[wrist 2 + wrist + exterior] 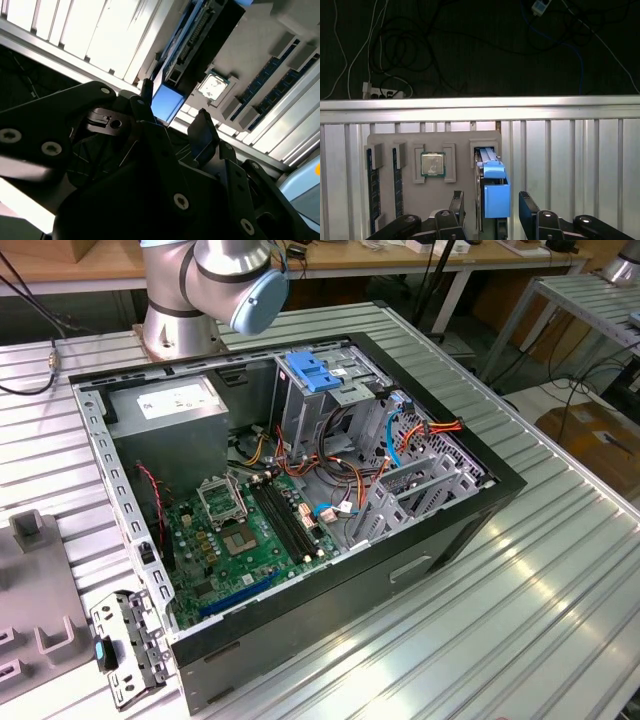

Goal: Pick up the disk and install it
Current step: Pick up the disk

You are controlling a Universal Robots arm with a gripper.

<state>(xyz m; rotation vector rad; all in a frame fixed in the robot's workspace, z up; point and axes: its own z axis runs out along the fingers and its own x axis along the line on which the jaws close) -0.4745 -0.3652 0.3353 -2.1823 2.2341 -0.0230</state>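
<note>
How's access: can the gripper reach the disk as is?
Likely yes: in the first wrist view the open gripper has a finger either side of the disk, which stands on edge in the grey holder; nothing lies between them.

Gripper [492,210] fingers [527,204] spread either side of the disk [496,192], clear of it; disk stands on edge in grey tray [410,200] beside processor chip [433,164] and memory sticks [370,190], on ribbed tabletop [570,165].

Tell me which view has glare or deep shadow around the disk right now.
Second wrist view: table blown out white, gripper in near-black shadow. First wrist view: disk evenly lit, background beyond the table dark. Exterior view: even light, soft sheen on the table.
</note>
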